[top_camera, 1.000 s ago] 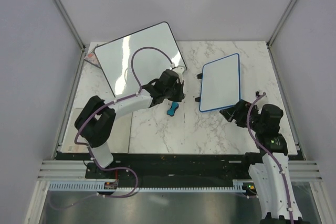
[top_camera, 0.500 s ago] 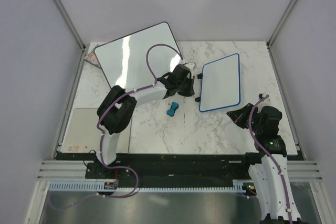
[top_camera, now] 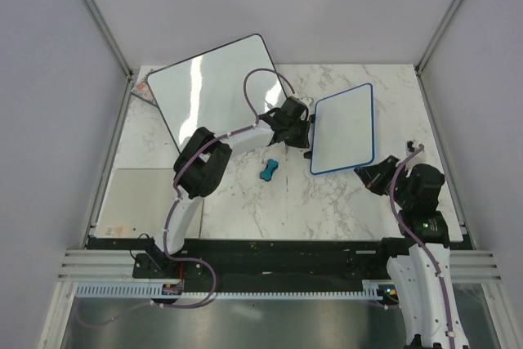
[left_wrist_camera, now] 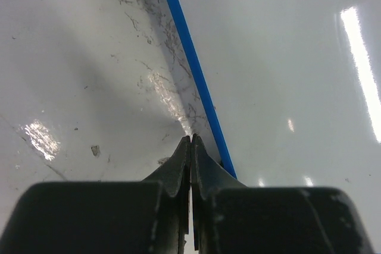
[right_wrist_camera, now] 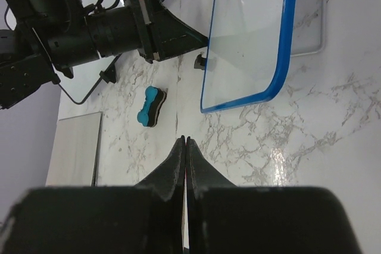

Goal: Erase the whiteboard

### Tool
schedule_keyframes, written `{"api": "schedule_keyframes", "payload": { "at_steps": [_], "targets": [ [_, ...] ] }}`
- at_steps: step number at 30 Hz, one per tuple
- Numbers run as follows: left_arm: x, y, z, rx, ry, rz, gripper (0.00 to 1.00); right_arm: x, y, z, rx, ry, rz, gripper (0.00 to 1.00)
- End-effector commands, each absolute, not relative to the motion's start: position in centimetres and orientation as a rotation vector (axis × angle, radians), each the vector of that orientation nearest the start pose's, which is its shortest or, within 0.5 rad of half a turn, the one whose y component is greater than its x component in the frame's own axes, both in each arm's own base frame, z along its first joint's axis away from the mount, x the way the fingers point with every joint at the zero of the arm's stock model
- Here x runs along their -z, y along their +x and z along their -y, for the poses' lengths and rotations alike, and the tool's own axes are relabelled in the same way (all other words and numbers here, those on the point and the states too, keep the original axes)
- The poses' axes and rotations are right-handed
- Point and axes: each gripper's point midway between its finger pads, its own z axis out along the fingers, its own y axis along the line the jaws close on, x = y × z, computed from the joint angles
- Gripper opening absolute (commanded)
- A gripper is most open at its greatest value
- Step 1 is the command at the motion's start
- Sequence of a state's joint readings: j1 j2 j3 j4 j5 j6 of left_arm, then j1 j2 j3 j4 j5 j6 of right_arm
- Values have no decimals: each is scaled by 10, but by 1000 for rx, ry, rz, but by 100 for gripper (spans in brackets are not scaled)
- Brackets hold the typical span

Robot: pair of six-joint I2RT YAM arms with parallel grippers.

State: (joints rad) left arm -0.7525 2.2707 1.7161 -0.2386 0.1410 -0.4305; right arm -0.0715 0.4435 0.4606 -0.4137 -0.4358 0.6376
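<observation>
The left hand has its fingers pressed flat together, pinching nothing, with the tips low over the marble bench just beside the left edge of the blue-framed whiteboard. The board sits on the right half of the bench, its surface white and glossy. The right hand is also pressed together and empty, near the board's front right corner but apart from it; a small blue eraser lies loose on the bench left of the board, and a larger black-framed board stands at the far left.
</observation>
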Motion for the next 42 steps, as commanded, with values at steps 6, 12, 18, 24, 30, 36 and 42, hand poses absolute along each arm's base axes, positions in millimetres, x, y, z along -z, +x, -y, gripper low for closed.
{"api": "schedule_keyframes", "payload": {
  "at_steps": [6,12,18,24,30,36,42],
  "targets": [
    [-23,373,425,778,485,-2557,2,-220,223,-88,-819,291,-1858,0],
    [-25,349,446,915,553,-2603,2,-225,222,-88,-819,279,-1846,0],
    [-22,332,454,950,586,-2625,2,-225,221,-88,-818,275,-1840,0],
    [-22,322,457,997,610,-2639,2,-225,220,-88,-820,272,-1839,0],
    [-18,308,468,1051,665,-2647,2,-224,219,-89,-824,274,-1841,0],
    [-24,297,480,1150,727,-2621,2,-222,220,-90,-826,267,-1847,0],
    [-30,316,455,969,648,-2581,4,-222,221,-89,-819,255,-1855,3]
  ]
}}
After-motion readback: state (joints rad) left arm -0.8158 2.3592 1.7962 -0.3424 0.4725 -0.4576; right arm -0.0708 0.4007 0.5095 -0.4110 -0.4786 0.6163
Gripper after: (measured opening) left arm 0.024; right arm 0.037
